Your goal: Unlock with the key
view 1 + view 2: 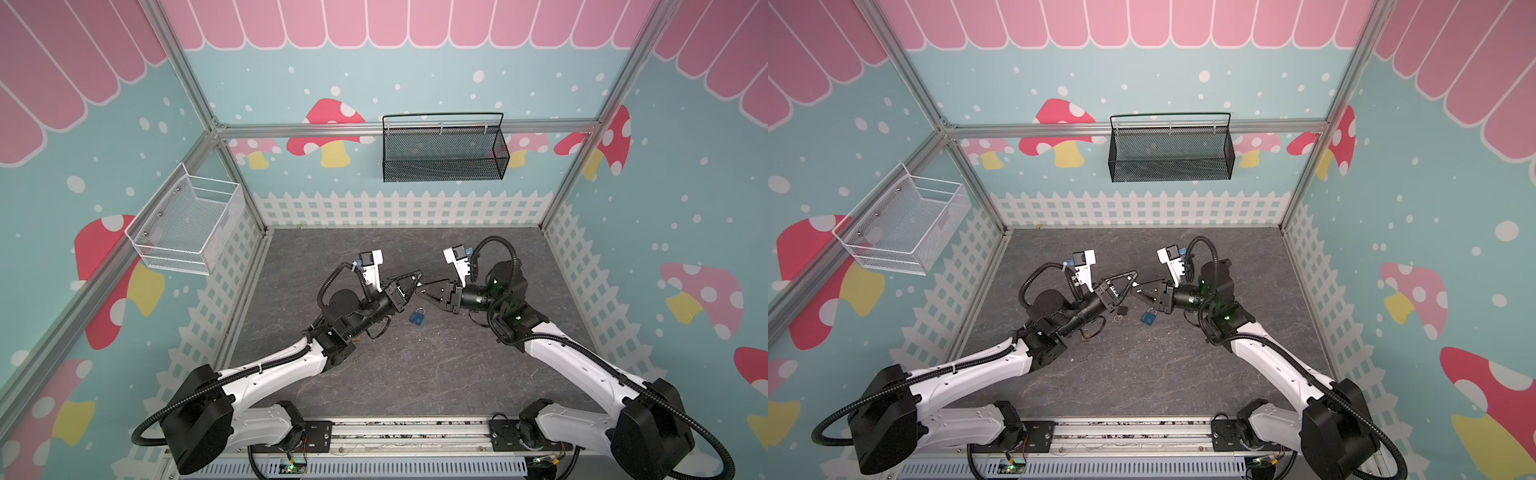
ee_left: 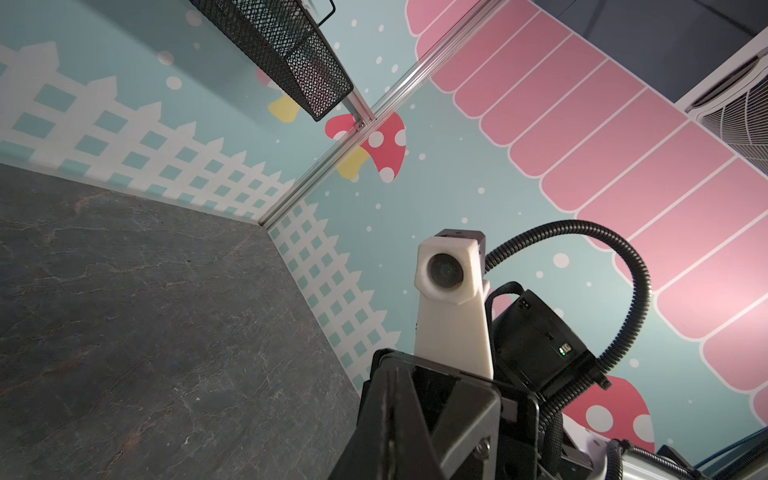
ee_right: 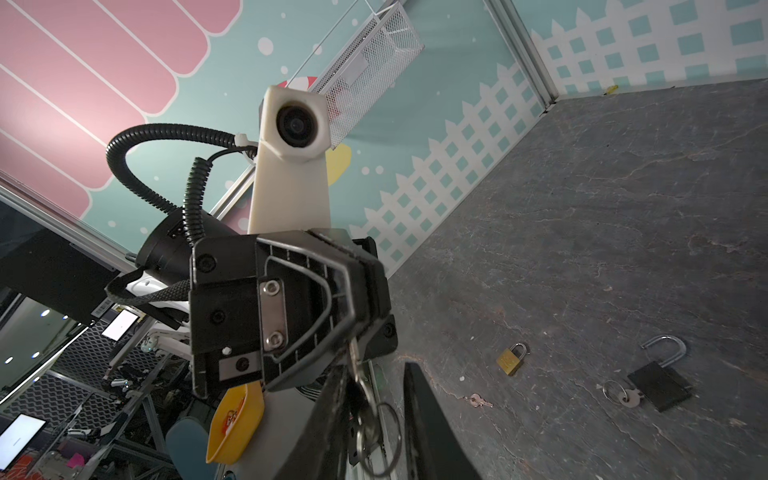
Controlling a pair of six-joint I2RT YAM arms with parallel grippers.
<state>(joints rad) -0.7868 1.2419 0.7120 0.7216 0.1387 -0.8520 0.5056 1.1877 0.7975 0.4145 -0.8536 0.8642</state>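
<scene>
Grey floor mat is mostly bare; the two arms meet above its middle, tips almost touching in both top views. A black mesh basket hangs on the back wall and a white wire basket on the left wall; contents can't be made out thru the mesh.

The left gripper is clamped tight on the upper end of the key, w/ its key ring dangling below; only the right wrist view shows this, in the top views the key is too small to see. The right gripper is partly open; its fingers straddle the hanging key and ring, one prob. touching them, the other apart; finger bases are cut off by the frame edge.

The blue padlock lies flat on the mat just beside the grippers, partly covered by the right one in a top view. The black padlock has its shackle swung open, a small ringed key touching it; the brass padlock and a loose small key lie near.
</scene>
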